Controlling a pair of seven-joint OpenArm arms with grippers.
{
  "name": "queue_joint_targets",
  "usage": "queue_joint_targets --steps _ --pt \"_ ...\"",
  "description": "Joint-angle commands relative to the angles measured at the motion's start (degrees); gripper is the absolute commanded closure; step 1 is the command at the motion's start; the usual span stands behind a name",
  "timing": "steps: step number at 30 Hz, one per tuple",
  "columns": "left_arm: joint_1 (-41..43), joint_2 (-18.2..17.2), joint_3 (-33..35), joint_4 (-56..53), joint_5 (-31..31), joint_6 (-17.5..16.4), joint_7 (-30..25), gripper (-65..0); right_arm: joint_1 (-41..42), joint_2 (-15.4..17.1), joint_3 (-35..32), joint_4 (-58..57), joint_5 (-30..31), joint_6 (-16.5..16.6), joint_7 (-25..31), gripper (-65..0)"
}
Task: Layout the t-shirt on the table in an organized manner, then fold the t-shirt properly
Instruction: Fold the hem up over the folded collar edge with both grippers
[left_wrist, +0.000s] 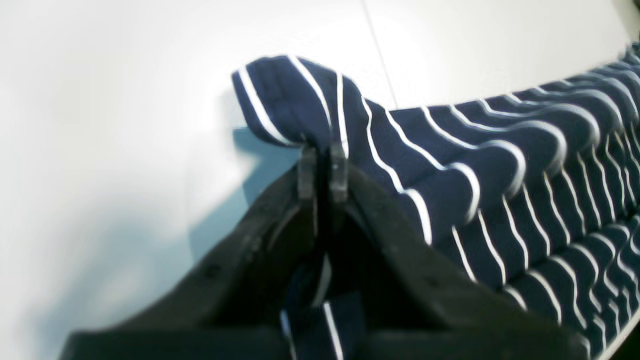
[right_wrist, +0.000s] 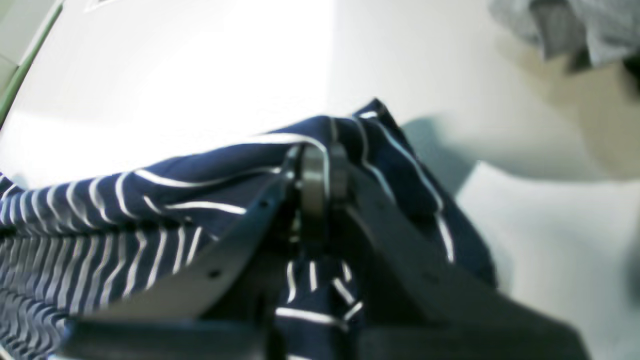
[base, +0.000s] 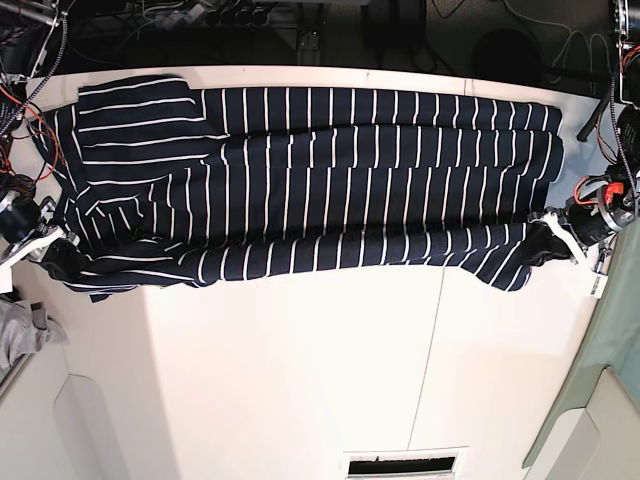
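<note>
Navy t-shirt (base: 320, 180) lies on the table (base: 300, 380), both claws pinching its edge.

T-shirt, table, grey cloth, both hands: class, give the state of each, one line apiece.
t-shirt: stretched sideways across the table, rippled, pinched at both ends.
table: white, seam line visible.
grey cloth: crumpled at the table's edge.
left hand: shut on the t-shirt.
right hand: shut on the t-shirt.

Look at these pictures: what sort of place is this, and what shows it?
Probably a robotics lab workbench. A white table holds a striped t-shirt, pinched at either end by the left gripper and right gripper, with loose cables along the back.
</note>
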Motion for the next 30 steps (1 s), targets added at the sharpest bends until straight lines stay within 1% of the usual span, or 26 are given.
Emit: queue_joint_targets --steps 1,4,6,11,16,19,30 --pt "0.04 -1.44 -1.42 2.14 -1.25 -0.54 0.28 0.0 0.74 1.18 0.83 1.18 2.89 0.50 0.57 0.0" --pt "3.39 -2.01 -3.39 7.26 -3.98 -0.54 3.08 0.0 -0.09 1.16 2.03 1.31 6.71 0.59 -2.40 0.0" --pt "5.97 -2.86 -3.87 11.10 -4.94 -0.54 3.41 0.0 -1.33 1.16 3.02 1.55 9.20 0.59 -3.30 0.0" --pt "10.86 -3.65 -4.52 17.44 -4.66 -0.54 3.41 0.0 -5.88 1.11 6.12 4.92 11.30 0.59 -3.87 0.0" --pt "13.64 -3.63 -7.19 18.16 -4.68 -0.54 3.93 0.0 -11.30 1.11 8.20 10.69 11.69 0.59 -4.70 0.0" --pt "14.64 -3.65 -7.67 18.16 -4.70 -0.54 6.43 0.0 -14.19 1.11 8.20 12.55 11.67 0.59 -4.72 0.0" --pt "18.32 -3.63 -8.00 18.16 -4.85 -0.54 7.72 0.0 -19.67 1.09 8.20 12.76 12.20 0.59 -4.70 0.0"
